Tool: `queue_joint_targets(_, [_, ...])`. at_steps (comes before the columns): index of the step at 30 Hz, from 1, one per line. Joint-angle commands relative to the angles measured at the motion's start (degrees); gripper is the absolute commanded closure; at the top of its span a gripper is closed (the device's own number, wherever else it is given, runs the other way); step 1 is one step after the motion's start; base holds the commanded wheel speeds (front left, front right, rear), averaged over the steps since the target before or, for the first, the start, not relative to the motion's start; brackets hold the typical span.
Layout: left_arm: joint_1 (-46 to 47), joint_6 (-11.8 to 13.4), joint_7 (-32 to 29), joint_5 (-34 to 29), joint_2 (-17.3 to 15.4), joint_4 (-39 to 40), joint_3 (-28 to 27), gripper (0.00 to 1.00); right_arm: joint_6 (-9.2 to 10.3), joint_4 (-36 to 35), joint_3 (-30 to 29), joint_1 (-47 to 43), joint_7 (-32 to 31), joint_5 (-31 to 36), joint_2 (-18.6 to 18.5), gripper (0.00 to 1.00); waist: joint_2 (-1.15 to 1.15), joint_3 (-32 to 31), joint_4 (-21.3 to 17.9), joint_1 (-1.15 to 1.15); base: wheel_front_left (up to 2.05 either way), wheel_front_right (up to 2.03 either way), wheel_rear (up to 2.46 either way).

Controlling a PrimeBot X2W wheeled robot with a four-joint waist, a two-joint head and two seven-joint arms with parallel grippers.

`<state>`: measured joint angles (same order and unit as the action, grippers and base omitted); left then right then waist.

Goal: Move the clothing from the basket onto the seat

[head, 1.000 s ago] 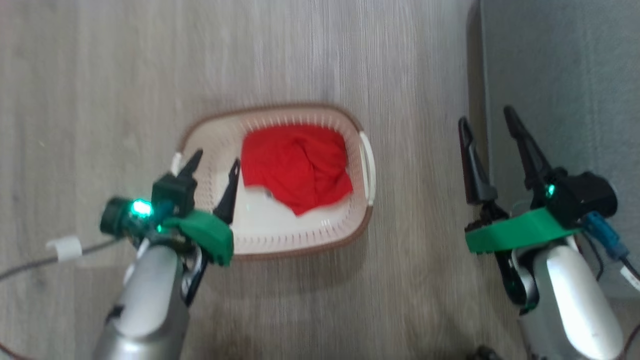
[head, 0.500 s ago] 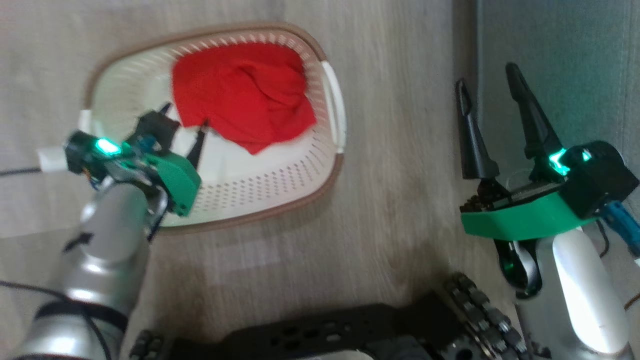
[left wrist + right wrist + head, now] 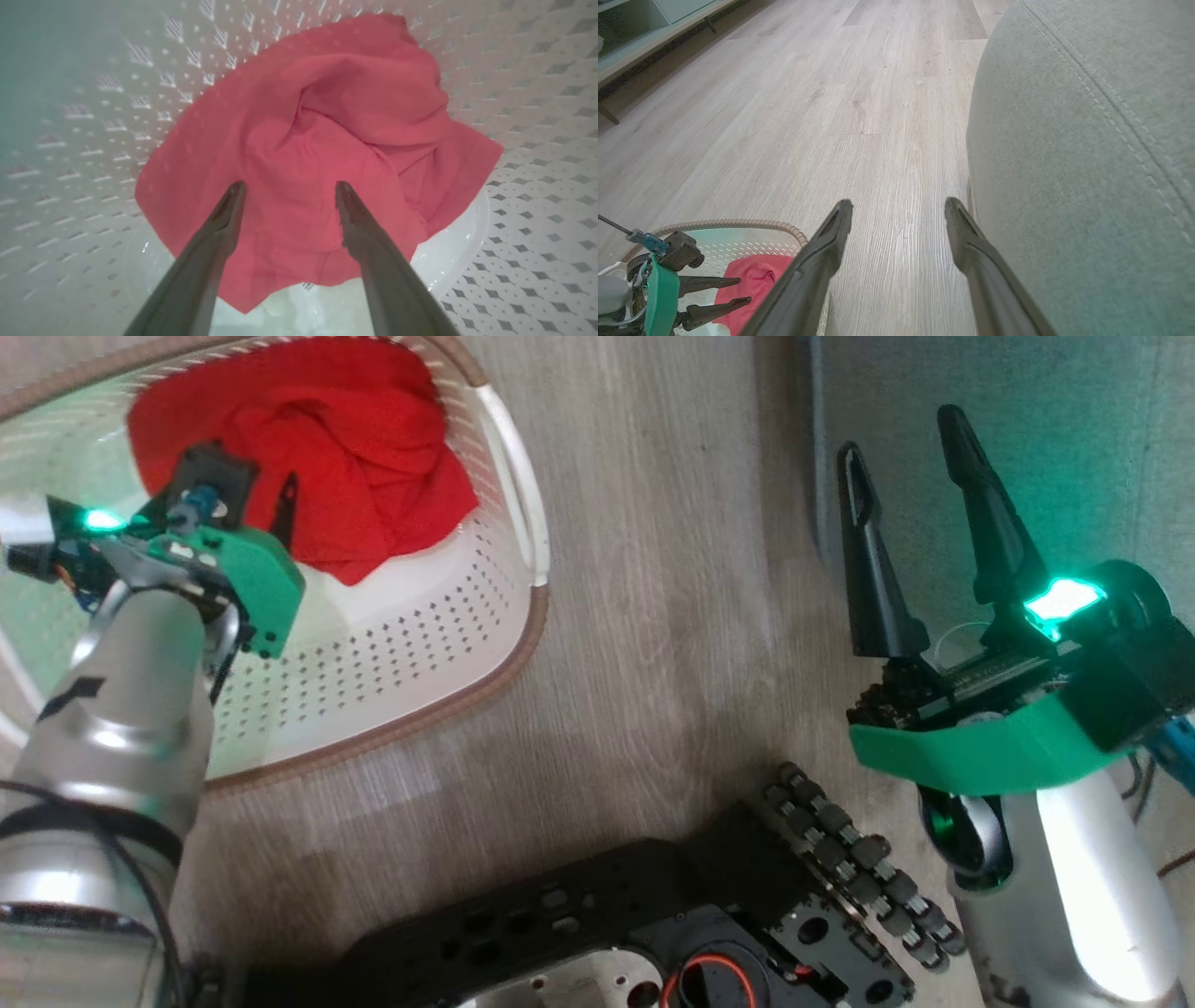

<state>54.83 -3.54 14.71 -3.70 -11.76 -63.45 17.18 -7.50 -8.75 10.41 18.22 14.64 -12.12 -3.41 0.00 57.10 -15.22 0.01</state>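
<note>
We judge the task barely begun: all the clothing point(image 3: 327, 116) lies in the basket point(image 3: 392, 644), at the upper left of the head view. None is on the seat point(image 3: 1087, 163), which takes the right side of the right wrist view. Our left tool point(image 3: 289, 184) hangs inside the basket with its fingers spread wide, tips over the red heap and gripping nothing; whether they touch the cloth we cannot tell. Our right tool point(image 3: 899, 434), at the right of the head view, is likewise spread and empty. What is left, as we read it, is to close on the cloth, lift it clear of the basket, and carry it across to the seat. The clothing is soft red fabric, crumpled into deep creases. The basket is cream plastic with rounded corners, its walls pierced by rows of small holes, with a brown woven-look rim point(image 3: 537, 616) and a white handle point(image 3: 512, 467). The seat is grey-green upholstery, finely textured, with a rounded corner and a stitched seam. The floor point(image 3: 887, 93) is pale wood-grain planks.
</note>
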Motion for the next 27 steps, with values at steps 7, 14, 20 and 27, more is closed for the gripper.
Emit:
queue_joint_targets(7, [3.5, 5.4, 0.3, 0.7, -2.5, -5.1, -1.7, 0.00, 0.01, -3.0, 1.6, -4.0, 0.4, -1.5, 0.5, 0.00, 0.00, 1.8, -1.6, -0.01, 0.00, 0.00, 0.00])
queue_joint_targets(14, [6.2, 7.2, 0.3, 0.3, -3.1, -8.4, -0.7, 0.00, 0.01, -3.6, 2.4, -4.9, 0.4, -2.3, 0.5, 0.00, 0.00, 2.5, -2.5, -0.01, 0.00, 0.00, 0.00])
queue_joint_targets(20, [7.9, 6.0, -0.3, -0.5, -2.4, -9.5, 1.3, 0.00, 0.01, -3.8, 2.6, -5.3, 0.4, -2.4, 0.5, 0.00, 0.00, 3.1, -2.6, -0.01, 0.00, 0.00, 0.00])
queue_joint_targets(27, [8.1, -0.6, -5.6, -2.4, -1.6, -10.3, 5.4, 0.00, 0.01, -4.0, 3.0, -5.6, 0.4, -2.3, 0.5, 0.00, 0.00, 3.5, -2.6, -0.01, 0.00, 0.00, 0.00])
